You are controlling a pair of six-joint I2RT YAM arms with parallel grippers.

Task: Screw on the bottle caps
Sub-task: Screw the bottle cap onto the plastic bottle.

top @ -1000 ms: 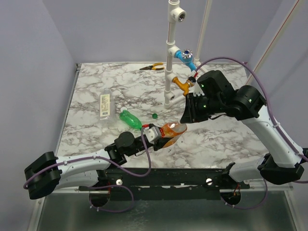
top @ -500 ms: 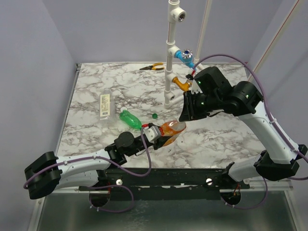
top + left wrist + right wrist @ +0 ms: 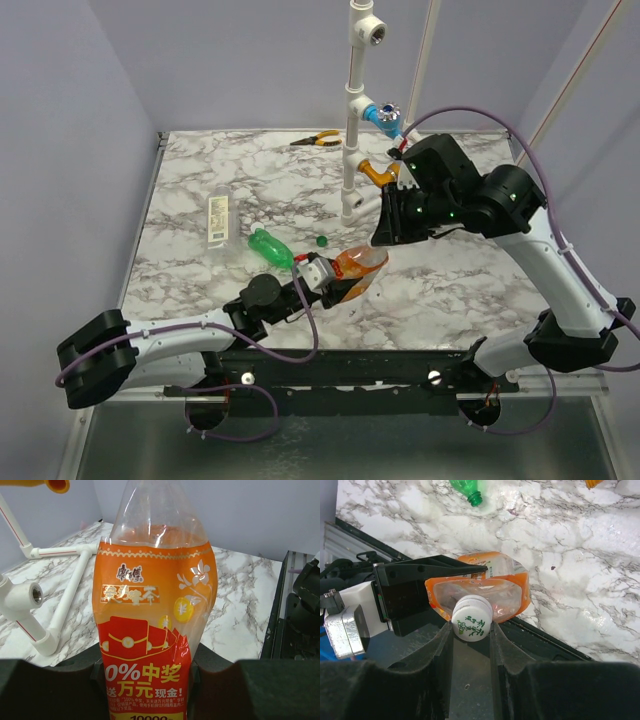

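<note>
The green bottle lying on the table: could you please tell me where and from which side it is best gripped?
Probably around the middle of the green bottle, from straight above, with the fingers closing across its width. It lies on its side, slanted on the marble table, with room along both long sides. Its open neck tapers and would likely slip.

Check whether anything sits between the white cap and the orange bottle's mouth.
Nothing visible. The white cap, in the right pincer, sits over the neck end of the orange bottle, which the left pincer grips. The mouth is hidden behind the cap.
</note>
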